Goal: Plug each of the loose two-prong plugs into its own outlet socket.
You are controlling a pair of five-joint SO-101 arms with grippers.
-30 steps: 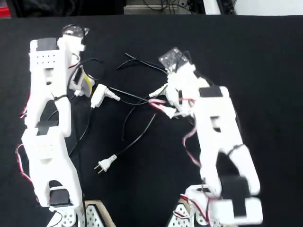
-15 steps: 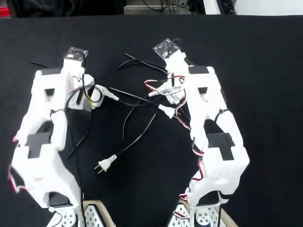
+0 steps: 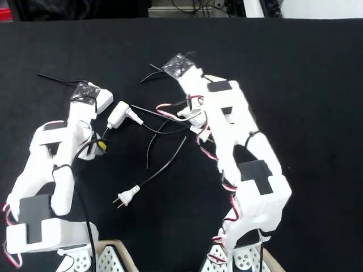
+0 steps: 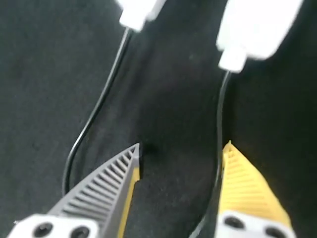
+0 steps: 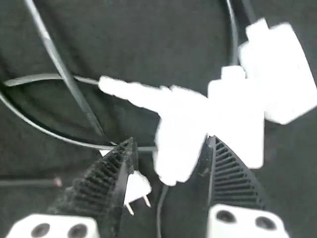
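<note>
Black cloth (image 4: 173, 74) shows between the fingers of my left gripper (image 4: 182, 148), which stands wide open and holds nothing. A cord (image 4: 219, 119) runs beside its yellow finger (image 4: 242, 183), and two white connectors (image 4: 257, 29) lie just beyond. My right gripper (image 5: 170, 143) is spread too, straddling another white connector (image 5: 181, 148) without clamping it. One plug (image 3: 126, 196) lies loose on the near cloth, between my arms.
</note>
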